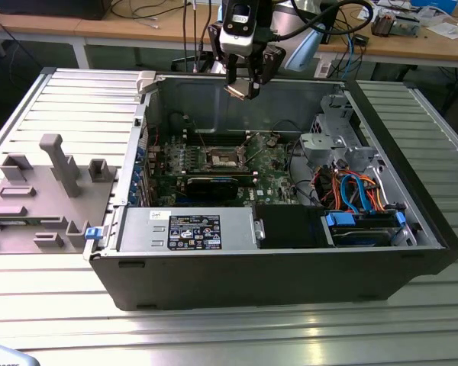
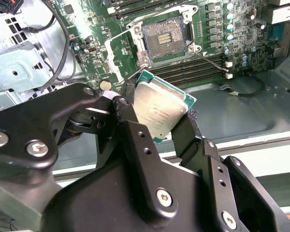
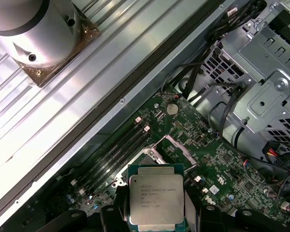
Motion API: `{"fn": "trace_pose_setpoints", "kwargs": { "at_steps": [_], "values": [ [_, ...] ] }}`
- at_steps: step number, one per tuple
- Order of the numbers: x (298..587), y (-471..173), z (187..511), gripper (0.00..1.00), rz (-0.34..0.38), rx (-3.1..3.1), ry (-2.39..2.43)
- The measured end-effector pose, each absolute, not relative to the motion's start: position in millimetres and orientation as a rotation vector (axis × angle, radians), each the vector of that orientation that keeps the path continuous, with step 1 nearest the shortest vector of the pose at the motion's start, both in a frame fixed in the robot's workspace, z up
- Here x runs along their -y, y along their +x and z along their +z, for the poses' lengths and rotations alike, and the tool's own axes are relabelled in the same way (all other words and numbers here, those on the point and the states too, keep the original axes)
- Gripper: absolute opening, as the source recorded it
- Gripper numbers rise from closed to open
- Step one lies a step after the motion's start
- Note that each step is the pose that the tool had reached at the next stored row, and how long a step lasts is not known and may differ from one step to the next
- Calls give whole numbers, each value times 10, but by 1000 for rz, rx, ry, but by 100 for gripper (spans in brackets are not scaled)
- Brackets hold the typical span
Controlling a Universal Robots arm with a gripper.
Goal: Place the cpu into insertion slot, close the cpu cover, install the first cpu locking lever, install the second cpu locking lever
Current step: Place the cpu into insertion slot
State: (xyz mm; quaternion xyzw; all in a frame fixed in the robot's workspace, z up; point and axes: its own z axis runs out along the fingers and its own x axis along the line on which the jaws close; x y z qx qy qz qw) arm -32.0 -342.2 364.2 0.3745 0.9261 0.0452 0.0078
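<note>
You will find the small square cpu (image 2: 160, 108), silver-grey metal top on a green edge, clamped between the black fingers (image 2: 191, 126) of the gripper (image 1: 243, 85), tilted and held in the air above the green motherboard (image 1: 271, 164). The square dark insertion slot (image 2: 163, 39) lies bare below it, well apart from the chip. The thin silver cpu cover (image 2: 127, 71) stands swung up just beside the slot, and a thin wire lever (image 2: 210, 62) angles free on the other side. The board sits in an open dark grey computer case (image 1: 290, 274) on a ribbed metal table (image 1: 61, 99)
</note>
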Motion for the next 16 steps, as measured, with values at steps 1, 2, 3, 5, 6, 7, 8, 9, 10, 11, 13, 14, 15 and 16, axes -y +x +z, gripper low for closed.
{"fn": "trace_pose_setpoints", "kwargs": {
  "at_steps": [1,2,3,5,6,7,8,9,10,11,13,14,15,16],
  "values": [
    [3422,-320,3642,55,141,-2895,1171],
    [3422,-320,3642,55,141,-2894,1172],
    [3422,-320,3642,55,141,-2894,1173],
    [3422,-320,3642,55,141,-2894,1174],
    [3422,-320,3642,55,141,-2893,1175],
    [3422,-320,3642,55,141,-2893,1176],
    [3422,-320,3642,55,141,-2893,1176],
    [3422,-320,3642,55,141,-2891,1180],
    [3422,-320,3642,55,141,-2890,1182],
    [3422,-320,3642,55,141,-2890,1183],
    [3422,-320,3642,55,141,-2889,1184],
    [3422,-320,3642,55,141,-2889,1185],
    [3422,-320,3642,55,141,-2889,1185],
    [3422,-320,3642,55,141,-2888,1186]
  ]
}}
